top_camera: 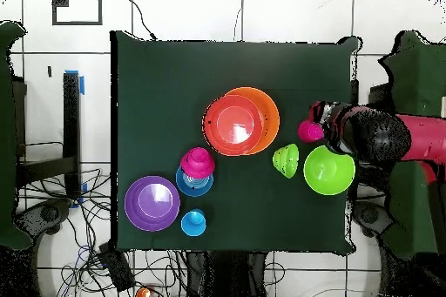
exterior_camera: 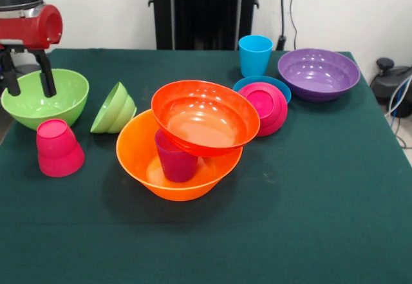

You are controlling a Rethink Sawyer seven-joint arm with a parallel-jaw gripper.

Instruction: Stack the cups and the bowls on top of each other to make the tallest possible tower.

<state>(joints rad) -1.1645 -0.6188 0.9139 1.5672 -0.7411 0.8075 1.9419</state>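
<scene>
Your tower (exterior_camera: 187, 145) is barely begun: glossy red-orange plastic bowl (exterior_camera: 205, 116) tilts on a purple-magenta tumbler (exterior_camera: 175, 158) inside the large orange bowl (exterior_camera: 138, 158), mid-table. Gripper (exterior_camera: 29, 81) hangs open, empty; everything else sits loose.

- No readable text, labels, brand names, numbers or signs appear in either view, whether on the bowls, the cups, the table or the robot arm.

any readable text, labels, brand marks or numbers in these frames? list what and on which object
None readable in either view.
The glossy plastic bowls and cups, such as the large orange bowl and the sky blue tumbler, are plain.
The red and black robot arm shows no legible marking.
The dark green tablecloth is bare of print.
</scene>
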